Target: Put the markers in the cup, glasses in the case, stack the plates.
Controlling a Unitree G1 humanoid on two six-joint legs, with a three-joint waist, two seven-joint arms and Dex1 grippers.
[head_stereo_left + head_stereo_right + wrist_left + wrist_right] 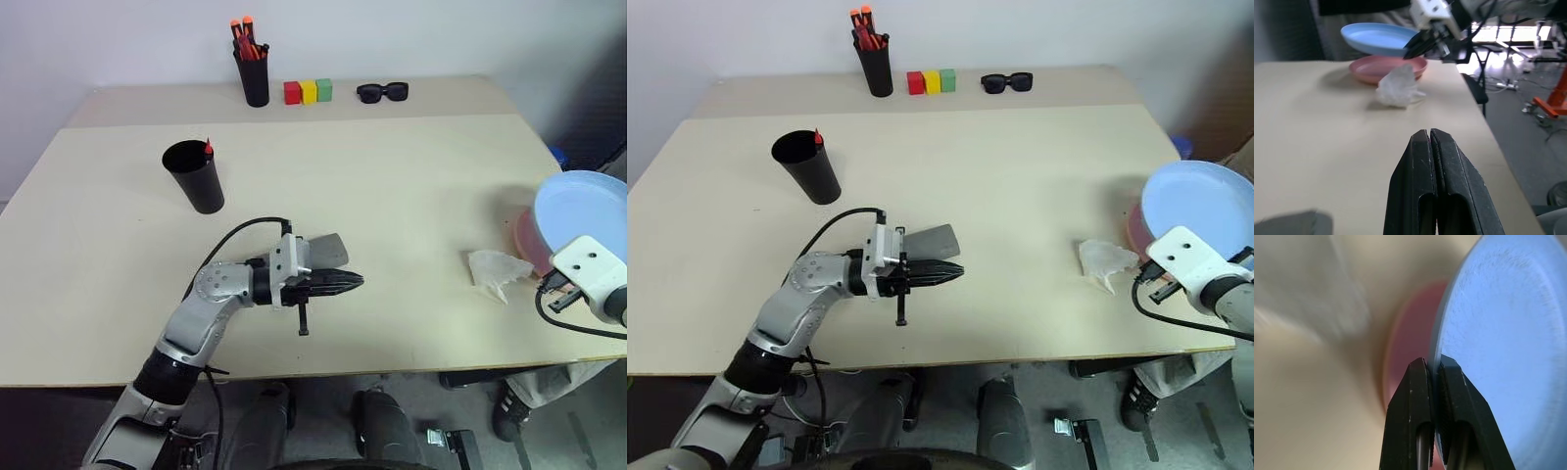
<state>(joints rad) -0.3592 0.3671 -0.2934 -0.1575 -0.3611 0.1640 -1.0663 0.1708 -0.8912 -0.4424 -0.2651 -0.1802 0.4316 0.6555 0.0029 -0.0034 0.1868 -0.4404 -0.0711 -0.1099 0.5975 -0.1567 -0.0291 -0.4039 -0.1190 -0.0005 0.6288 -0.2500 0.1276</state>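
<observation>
I have the right fingers [1434, 382] pinching the blue plate [588, 211] by its rim, above the pink plate [1387, 68] at the counter [392, 196]'s right edge; I'd centre it before lowering. Left fingers [1431, 147] pressed together, empty. My left wrist view reveals the pink plate only in part.

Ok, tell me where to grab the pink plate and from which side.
Take the pink plate by its raised rim at the edge facing the table's middle, beside the crumpled clear wrapper. It lies flat, and the blue plate held in the right gripper overhangs its far side.
</observation>
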